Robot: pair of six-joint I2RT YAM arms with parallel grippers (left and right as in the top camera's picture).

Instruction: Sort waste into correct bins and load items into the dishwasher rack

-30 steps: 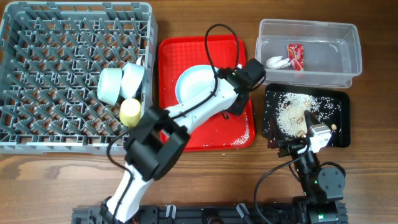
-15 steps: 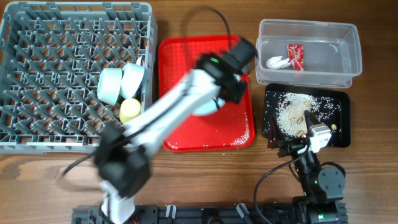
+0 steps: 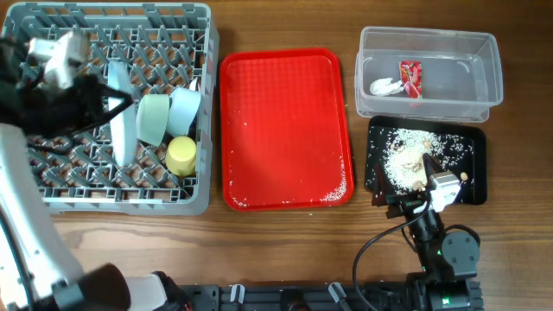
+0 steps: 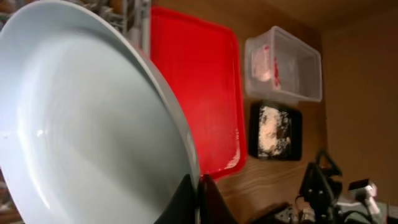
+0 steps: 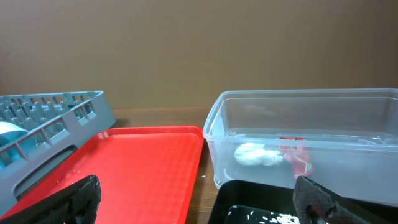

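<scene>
At the dishwasher rack (image 3: pixel 112 204), plate nearly racked.
Overhead, the plate (image 3: pixel 121 117) stood on edge inside it beside bowls (image 3: pixel 154 118) and cup (image 3: pixel 181 155); wrapper (image 3: pixel 409 76) and napkin (image 3: pixel 406 160) lay binned, rice on the black tray, well right of it. Left wrist: left pincer (image 4: pixel 198 196) clamped the plate's rim. Right wrist: right pincer (image 5: pixel 199 202) gaped wide, empty. Release seemed the main step left.

Wooden table (image 3: pixel 285 250) under my arms, brown grain. Grey dishwasher rack (image 3: pixel 52 204) at left, reaching far edge. Red serving tray (image 3: pixel 285 130) just beside rack, at centre. Clear tub (image 3: pixel 491 86) at far right. Black tray (image 3: pixel 471 164) just nearer than tub, close to it. All four sit flat on wood.
</scene>
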